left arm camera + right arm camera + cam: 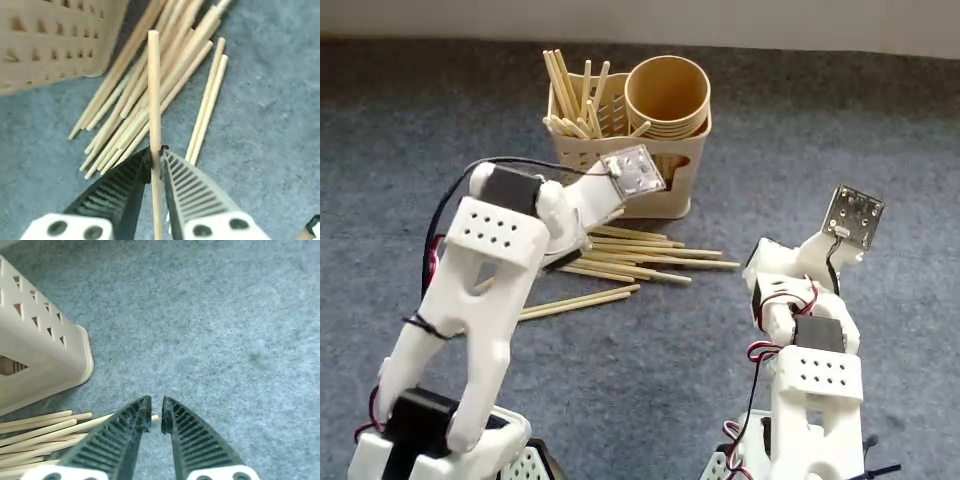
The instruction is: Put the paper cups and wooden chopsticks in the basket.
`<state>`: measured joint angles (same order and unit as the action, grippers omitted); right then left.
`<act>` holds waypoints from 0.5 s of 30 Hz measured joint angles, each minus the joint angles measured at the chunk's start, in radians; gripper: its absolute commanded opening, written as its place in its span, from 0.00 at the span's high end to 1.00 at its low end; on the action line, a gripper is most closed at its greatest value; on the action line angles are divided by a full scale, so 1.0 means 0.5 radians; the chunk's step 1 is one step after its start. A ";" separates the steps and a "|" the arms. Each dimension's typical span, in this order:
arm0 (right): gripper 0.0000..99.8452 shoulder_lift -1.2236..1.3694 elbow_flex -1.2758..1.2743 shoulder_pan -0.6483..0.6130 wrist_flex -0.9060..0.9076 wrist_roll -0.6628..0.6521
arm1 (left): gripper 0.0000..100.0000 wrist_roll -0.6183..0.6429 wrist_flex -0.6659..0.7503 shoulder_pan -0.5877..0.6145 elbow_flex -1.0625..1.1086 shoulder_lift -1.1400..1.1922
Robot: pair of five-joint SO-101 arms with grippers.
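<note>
Grey-blue carpet-like cloth covers the bench (pixel 880 150), and the pale wood and beige plastic stand out well against it. The wooden chopsticks are plain, light-coloured sticks with blunt ends. One single chopstick (pixel 154 90) is clenched between the ribbed black fingers of the left hand (pixel 156 152), raised above the bench and pointing away from the wrist over the pile below. Its near end runs out of the left wrist view, so I cannot see how long a piece sticks out behind.

The loose chopsticks (pixel 650 258) lie fanned on the cloth just in front of the basket (pixel 685 180). From above, the left arm covers part of that pile, so I cannot count them.

The right hand (pixel 156 417) hangs near the basket's corner, fingers only a sliver apart and gripping nothing, with one stick's tip showing past them.

The basket is beige with small cut-out holes in its walls. Inside stand the paper cups (pixel 667 95), nested into one tan stack whose number I cannot make out, and beside them a bunch of chopsticks (pixel 575 95) leaning upright.
</note>
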<state>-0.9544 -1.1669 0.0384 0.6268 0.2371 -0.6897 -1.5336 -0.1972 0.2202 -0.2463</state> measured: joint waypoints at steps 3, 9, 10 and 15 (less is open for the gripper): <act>0.95 0.000 0.000 0.000 0.000 0.000 | 0.99 0.178 -0.003 0.003 -0.107 -0.123; 0.95 0.000 0.000 0.000 0.000 0.000 | 0.99 0.531 0.006 0.003 -0.439 -0.227; 0.95 0.000 0.000 0.000 0.000 0.000 | 0.99 0.586 0.021 0.003 -0.500 -0.230; 0.95 0.000 0.000 0.000 0.000 0.000 | 0.99 0.865 0.193 0.003 -0.746 -0.233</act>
<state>-0.9544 -1.1669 0.0384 0.6268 0.2371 -0.2570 -1.4369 -0.1956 -0.1527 -0.3629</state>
